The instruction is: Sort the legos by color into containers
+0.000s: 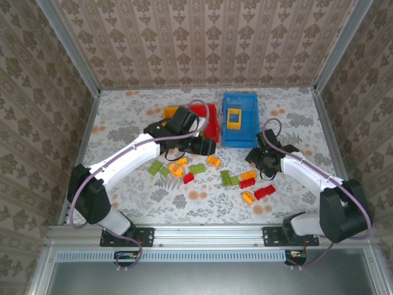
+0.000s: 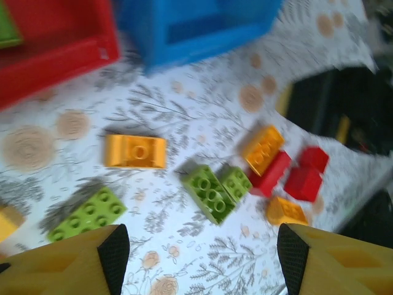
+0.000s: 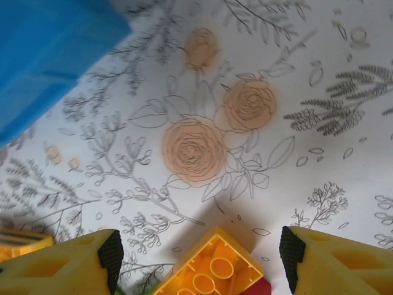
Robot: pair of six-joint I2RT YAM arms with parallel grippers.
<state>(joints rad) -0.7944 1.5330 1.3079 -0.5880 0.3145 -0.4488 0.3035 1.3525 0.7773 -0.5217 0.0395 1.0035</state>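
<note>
Your floral table point(image 1: 123, 123) is carrying the legos point(image 1: 196, 168), lying scattered between the arms, just in front of the red bin point(image 1: 212, 126) and blue bin point(image 1: 242, 138). Your left gripper point(image 2: 202, 258) is hovering above them, spread wide and empty. Your right gripper point(image 3: 199, 258) is gaping too, with a yellow brick point(image 3: 212, 273) sitting untouched between its fingers.

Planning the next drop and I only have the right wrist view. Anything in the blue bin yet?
Observer: Yes. The top view shows one yellow frame brick lying inside the blue bin.
Operator: Where's the red bin?
Observer: The red bin stands right beside the blue one, on its left in the top view.
Operator: Left side busy?
Observer: No, the left claw is open and holds nothing.
</note>
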